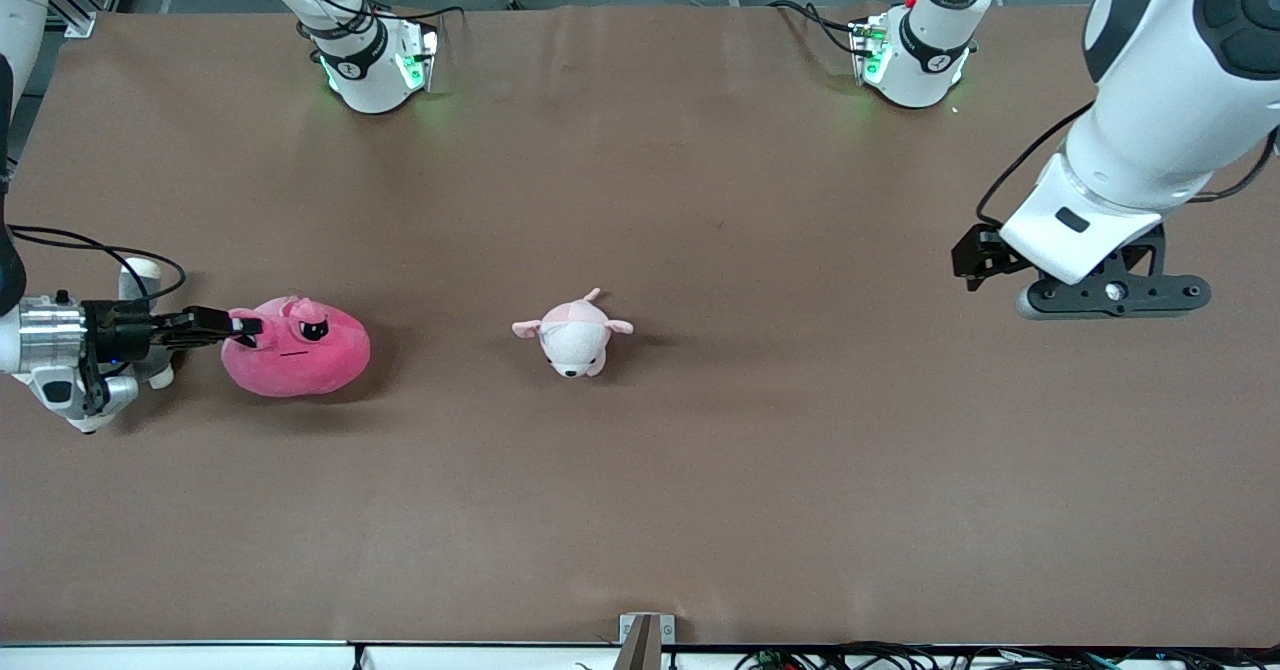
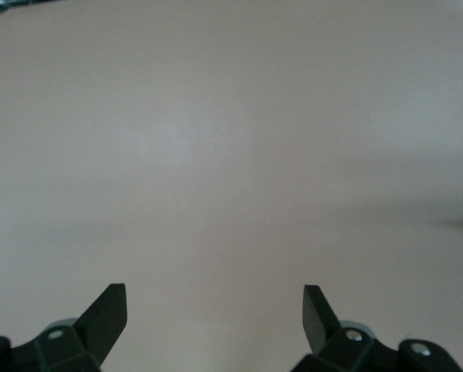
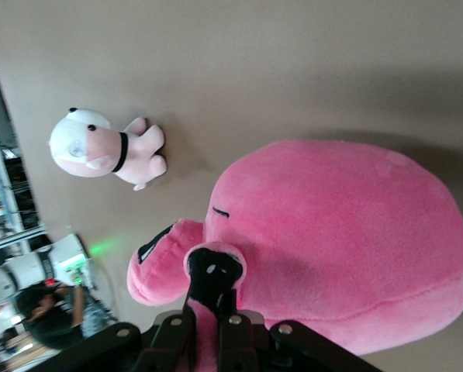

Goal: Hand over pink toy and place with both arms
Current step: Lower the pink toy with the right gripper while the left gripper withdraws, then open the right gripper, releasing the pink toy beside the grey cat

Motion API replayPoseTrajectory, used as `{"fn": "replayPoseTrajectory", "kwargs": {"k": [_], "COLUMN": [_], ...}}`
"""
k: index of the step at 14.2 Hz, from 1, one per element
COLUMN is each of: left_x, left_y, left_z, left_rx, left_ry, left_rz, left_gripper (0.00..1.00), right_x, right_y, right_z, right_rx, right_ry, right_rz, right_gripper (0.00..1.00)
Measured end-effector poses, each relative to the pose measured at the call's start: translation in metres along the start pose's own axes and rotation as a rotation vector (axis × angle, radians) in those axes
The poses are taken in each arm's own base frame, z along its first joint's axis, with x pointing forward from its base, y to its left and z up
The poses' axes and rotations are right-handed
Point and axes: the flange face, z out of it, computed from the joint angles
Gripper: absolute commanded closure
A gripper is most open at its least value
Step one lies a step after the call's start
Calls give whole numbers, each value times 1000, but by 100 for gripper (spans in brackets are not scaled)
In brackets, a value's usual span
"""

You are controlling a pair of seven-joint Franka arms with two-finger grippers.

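The pink toy (image 1: 298, 347), a hot-pink blob plush with black angry eyes, is held up off the brown table at the right arm's end. My right gripper (image 1: 243, 326) is level with it and shut on an ear-like bump at its edge. In the right wrist view the toy (image 3: 347, 240) fills the frame and pink plush is pinched between the black fingers (image 3: 212, 287). My left gripper (image 1: 1105, 295) hangs open and empty above the table at the left arm's end. The left wrist view shows its fingertips (image 2: 111, 310) wide apart over bare table.
A smaller pale pink-and-white plush animal (image 1: 574, 333) lies near the middle of the table, also in the right wrist view (image 3: 103, 149). The arm bases (image 1: 375, 65) (image 1: 915, 55) stand along the table's edge farthest from the front camera.
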Motion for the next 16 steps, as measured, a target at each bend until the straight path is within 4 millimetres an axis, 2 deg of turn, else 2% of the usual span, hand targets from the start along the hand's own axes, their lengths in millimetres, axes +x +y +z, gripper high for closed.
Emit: {"fn": "replayPoseTrajectory", "kwargs": {"k": [2,4,7,9,13,16], "left_x": [3,3,-8,-17,-35,-49], "left_y": [-24,-35,-27,-26,-47,-48], "left_z": [3,1,-22,-28,-20,-17], "left_rx": [1,3,13,-9,-58,-52], "left_ry": [-5,0,31,23,-24,-35], "left_rz": [44,61,72,58,-4,-12], "left_gripper": [0,0,0,0,0,0], "right_x": [1,3,5,5,7,8], "right_y": [16,22,19,20,28,34], "right_z": [10,14,12,13,20,25], "right_rx": [57,76,75,76,84,90], "right_ry": [-29,-42,-41,-42,-52,-59], "right_rz": [0,-3,-13,-23,-29,-33], "right_gripper": [99,99,99,99,98,98]}}
